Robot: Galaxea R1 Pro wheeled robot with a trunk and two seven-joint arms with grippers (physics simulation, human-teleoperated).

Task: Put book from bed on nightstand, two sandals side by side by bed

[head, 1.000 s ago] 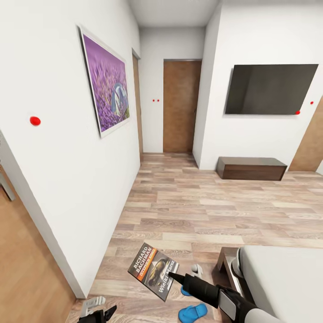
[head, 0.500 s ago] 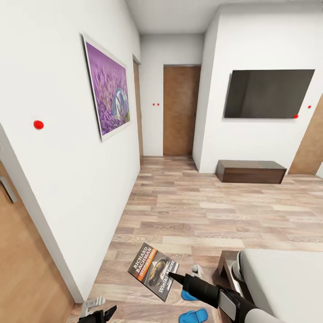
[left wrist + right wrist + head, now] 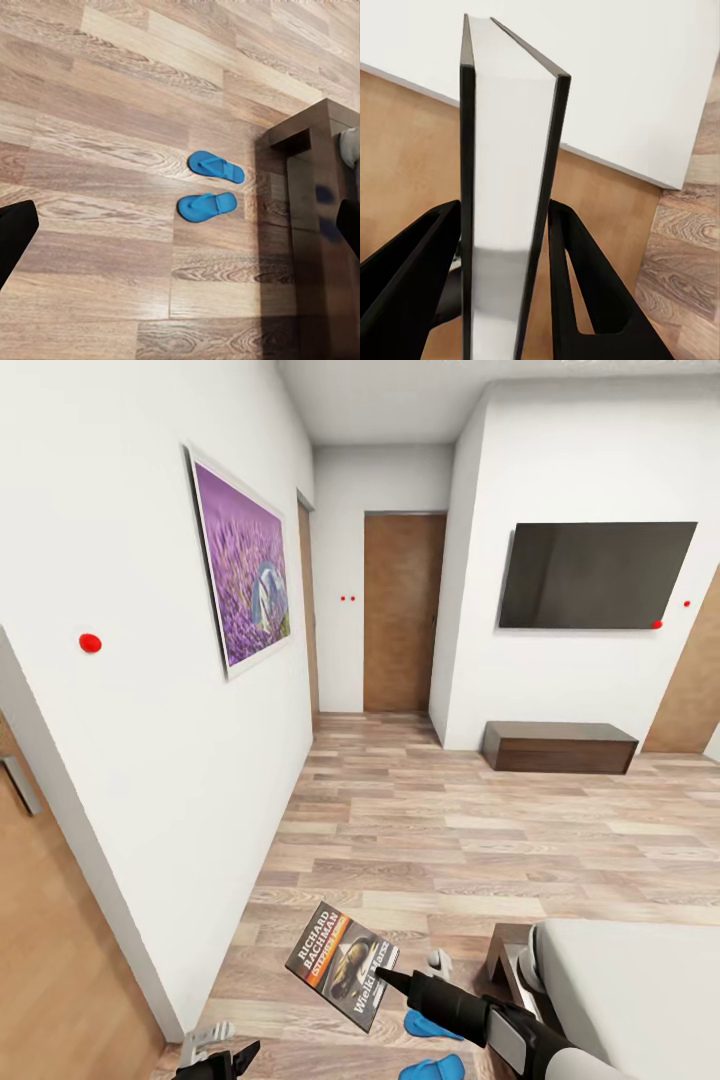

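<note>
— What does the book (image 3: 341, 965) look like, and where is it?

— A thin paperback with a dark cover, white "RICHARD BACHMAN" lettering, an orange band and a picture. It is held in the air above the wood floor (image 3: 450, 830), near the corner of the bed (image 3: 630, 990). The right gripper (image 3: 506, 247) has its jaws clamped on the book's dark covers.

— And the sandals (image 3: 210, 184)?

— Two bright-blue ones lie close together on the floor, just beside the bed's dark frame.

— The left gripper (image 3: 180, 232)?

— Its jaws stand spread wide, grasping nothing.
</note>
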